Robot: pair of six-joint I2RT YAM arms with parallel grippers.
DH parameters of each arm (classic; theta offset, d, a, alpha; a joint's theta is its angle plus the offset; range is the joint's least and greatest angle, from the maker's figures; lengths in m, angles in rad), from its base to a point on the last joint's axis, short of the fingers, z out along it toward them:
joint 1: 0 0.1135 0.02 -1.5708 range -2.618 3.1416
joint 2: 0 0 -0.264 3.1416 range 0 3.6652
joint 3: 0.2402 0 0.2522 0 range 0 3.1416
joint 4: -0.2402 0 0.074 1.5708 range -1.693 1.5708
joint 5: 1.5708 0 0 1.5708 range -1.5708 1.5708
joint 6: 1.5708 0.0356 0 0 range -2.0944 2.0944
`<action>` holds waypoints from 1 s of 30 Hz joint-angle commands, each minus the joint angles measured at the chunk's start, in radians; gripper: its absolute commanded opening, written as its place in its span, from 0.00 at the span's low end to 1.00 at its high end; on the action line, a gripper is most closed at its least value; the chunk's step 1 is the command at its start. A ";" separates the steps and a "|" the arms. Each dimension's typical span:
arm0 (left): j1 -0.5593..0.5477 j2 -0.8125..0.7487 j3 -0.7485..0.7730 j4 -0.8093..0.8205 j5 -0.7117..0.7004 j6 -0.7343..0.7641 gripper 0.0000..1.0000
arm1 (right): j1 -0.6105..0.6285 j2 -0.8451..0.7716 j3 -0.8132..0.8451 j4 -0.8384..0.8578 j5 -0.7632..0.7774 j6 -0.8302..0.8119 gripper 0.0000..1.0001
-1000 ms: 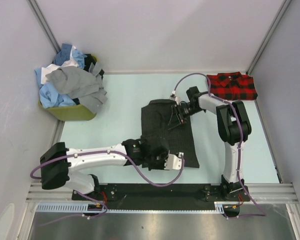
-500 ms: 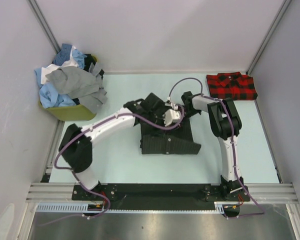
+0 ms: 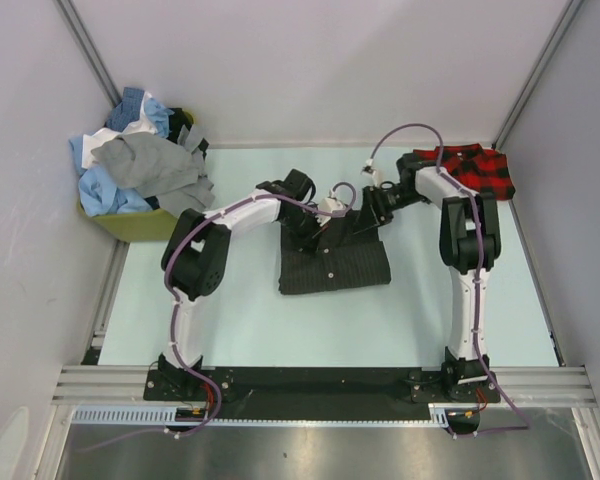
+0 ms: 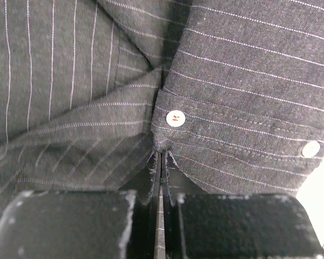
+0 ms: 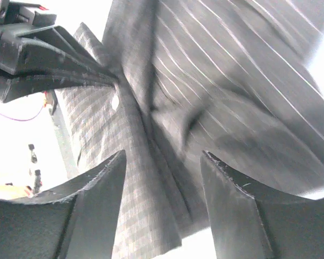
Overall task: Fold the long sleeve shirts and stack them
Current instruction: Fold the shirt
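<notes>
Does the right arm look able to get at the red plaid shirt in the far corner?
Probably yes. The red plaid shirt lies uncovered right beside that arm's forearm, and the right claw stands open, though it would first have to swing away from the pinstriped shirt.

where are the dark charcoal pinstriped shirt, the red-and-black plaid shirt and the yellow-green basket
dark charcoal pinstriped shirt [image 3: 335,268], top view, folded lower panel
red-and-black plaid shirt [image 3: 490,172], top view, its right half
yellow-green basket [image 3: 145,228], top view, near outer wall

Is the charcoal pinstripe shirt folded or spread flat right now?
Folded: the charcoal shirt lies as a short doubled block, its edge pinched in the left claw.
</notes>
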 commanded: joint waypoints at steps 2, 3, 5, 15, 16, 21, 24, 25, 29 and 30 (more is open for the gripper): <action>0.009 0.021 0.067 0.017 0.048 0.030 0.02 | -0.087 -0.063 0.025 -0.152 -0.046 -0.067 0.69; 0.014 0.020 0.065 0.017 0.059 0.026 0.02 | -0.094 -0.070 0.019 -0.185 -0.052 -0.082 0.71; 0.021 0.015 0.060 0.014 0.077 0.027 0.02 | -0.097 -0.086 -0.018 -0.206 -0.039 -0.131 0.81; 0.020 -0.003 0.044 0.017 0.061 0.046 0.02 | -0.092 -0.100 -0.101 -0.233 -0.046 -0.180 0.83; 0.021 -0.005 0.040 0.017 0.056 0.046 0.02 | -0.089 -0.107 -0.110 -0.235 -0.045 -0.186 0.76; 0.038 -0.016 0.037 0.035 0.054 0.020 0.01 | -0.095 -0.126 -0.125 -0.258 -0.052 -0.206 0.36; 0.057 -0.029 0.039 0.044 0.080 -0.022 0.01 | -0.097 -0.124 -0.116 -0.259 -0.045 -0.203 0.00; 0.061 -0.038 0.034 0.049 0.088 -0.035 0.02 | -0.097 -0.117 -0.109 -0.259 -0.042 -0.205 0.00; 0.092 -0.091 0.030 0.038 0.136 -0.077 0.24 | -0.098 -0.113 -0.101 -0.243 -0.048 -0.191 0.00; 0.119 -0.098 0.027 0.025 0.157 -0.103 0.30 | -0.097 -0.115 -0.102 -0.235 -0.046 -0.187 0.00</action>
